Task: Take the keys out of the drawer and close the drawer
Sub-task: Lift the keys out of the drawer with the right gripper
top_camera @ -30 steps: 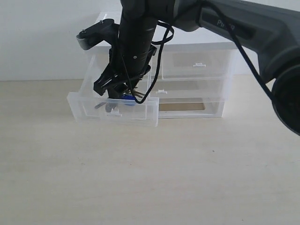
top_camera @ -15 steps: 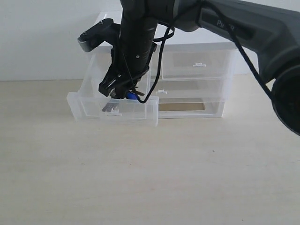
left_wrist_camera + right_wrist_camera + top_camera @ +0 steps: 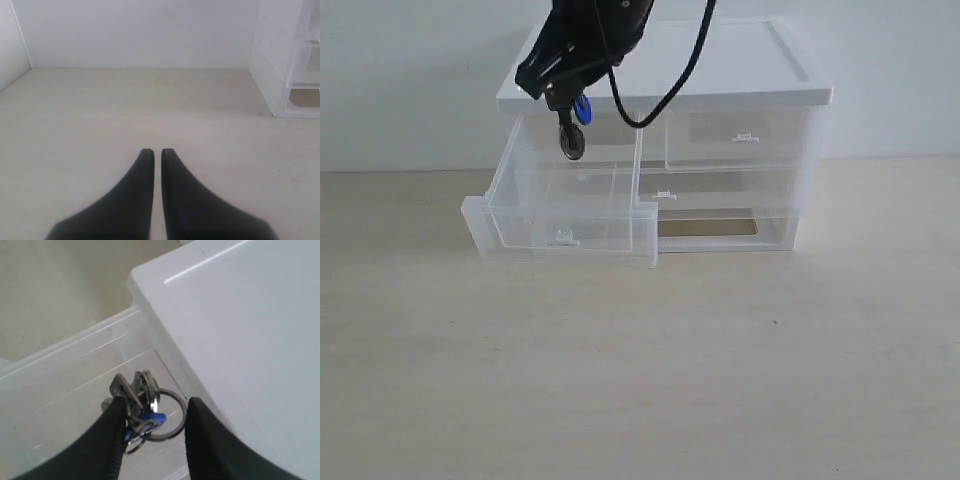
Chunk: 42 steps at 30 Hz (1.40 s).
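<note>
The right pincer (image 3: 156,407) is clamped on the keys (image 3: 142,405). Its jaws stand partly closed with the bunch pinched between them, and the ring and blue fob (image 3: 150,420) dangle just under the tips. The bunch looks light but loose and slick: stiff metal pieces that swing and could slide out of a shallow pinch. A hold across the ring or fob, where the parts gather, seems safest. Directly beneath the pincer lies the drawer (image 3: 520,235), pulled out and empty as far as I can see. Its thin clear plastic should slide in easily with a push beside the white tab handle (image 3: 563,240). Just behind the pincer stands the cabinet (image 3: 720,70). Well apart, the left pincer (image 3: 157,152) hovers with jaws pressed together above the counter (image 3: 125,110). No brand or writing is legible.
</note>
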Available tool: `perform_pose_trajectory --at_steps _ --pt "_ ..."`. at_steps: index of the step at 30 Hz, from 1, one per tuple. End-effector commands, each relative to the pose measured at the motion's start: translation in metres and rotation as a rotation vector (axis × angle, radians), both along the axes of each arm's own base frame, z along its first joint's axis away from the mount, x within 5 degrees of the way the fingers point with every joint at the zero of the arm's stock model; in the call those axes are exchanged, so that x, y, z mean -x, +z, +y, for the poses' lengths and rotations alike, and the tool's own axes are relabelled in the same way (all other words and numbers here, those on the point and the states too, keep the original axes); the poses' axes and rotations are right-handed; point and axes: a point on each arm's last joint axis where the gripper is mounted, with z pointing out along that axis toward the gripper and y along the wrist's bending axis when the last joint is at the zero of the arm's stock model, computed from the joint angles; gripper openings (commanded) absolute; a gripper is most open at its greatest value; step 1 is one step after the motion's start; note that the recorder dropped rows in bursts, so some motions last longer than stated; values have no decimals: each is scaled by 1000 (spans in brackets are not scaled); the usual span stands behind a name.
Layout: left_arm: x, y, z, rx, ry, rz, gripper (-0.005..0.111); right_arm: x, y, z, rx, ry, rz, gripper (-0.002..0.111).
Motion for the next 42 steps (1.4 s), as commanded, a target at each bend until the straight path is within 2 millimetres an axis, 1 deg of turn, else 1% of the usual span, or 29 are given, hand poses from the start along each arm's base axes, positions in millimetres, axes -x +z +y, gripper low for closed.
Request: perform_pose_trajectory --at_steps 1,2,3,4,5,7,10,12,13,15,17,18,21,23,24,27,31,33,36,37,39,41,42 --pt "0 -1 0 2 2 2 5 23 48 -20 -62 -9 -68 0" --pt "0 -1 0 2 2 2 5 28 54 -21 -71 -4 -79 0" --pt "0 -1 0 2 2 2 5 41 69 -24 -96 6 -97 0" --pt "0 -1 0 2 2 2 5 49 76 -24 -107 17 -108 0" --pt "0 -1 0 2 2 2 5 61 87 -26 -129 28 -120 0" --pt "0 -1 0 2 2 2 5 77 98 -25 -147 53 -131 0" --pt "0 -1 0 2 2 2 5 97 111 -24 -139 68 -156 0" --pt "0 -1 0 2 2 2 5 113 119 -28 -115 41 -173 0" --pt "0 -1 0 2 2 2 5 118 122 -27 -120 41 -182 0" --pt "0 -1 0 2 2 2 5 129 124 -23 -117 57 -193 0" --pt "0 -1 0 2 2 2 5 147 117 -19 -70 49 -205 0" --pt "0 -1 0 2 2 2 5 153 118 -21 -63 36 -219 0" --pt "0 -1 0 2 2 2 5 169 104 -22 -12 11 -227 0" --pt "0 -1 0 2 2 2 5 180 92 -25 -14 19 -224 0" --pt "0 -1 0 2 2 2 5 183 87 -29 -25 14 -222 0" --pt "0 -1 0 2 2 2 5 194 74 -49 -63 -9 -204 0" --pt "0 -1 0 2 2 2 5 206 50 -78 -91 -57 -211 0" --pt "0 -1 0 2 2 2 5 210 31 -92 -91 -91 -212 0" --pt "0 -1 0 2 2 2 5 214 -5 -111 -53 -153 -208 0" --pt "0 -1 0 2 2 2 5 215 -15 -114 -63 -172 -207 0" --pt "0 -1 0 2 2 2 5 217 -42 -120 -64 -187 -215 0" --pt "0 -1 0 2 2 2 5 218 -64 -124 -47 -196 -216 0" --pt "0 -1 0 2 2 2 5 218 -78 -127 -35 -217 -212 0"
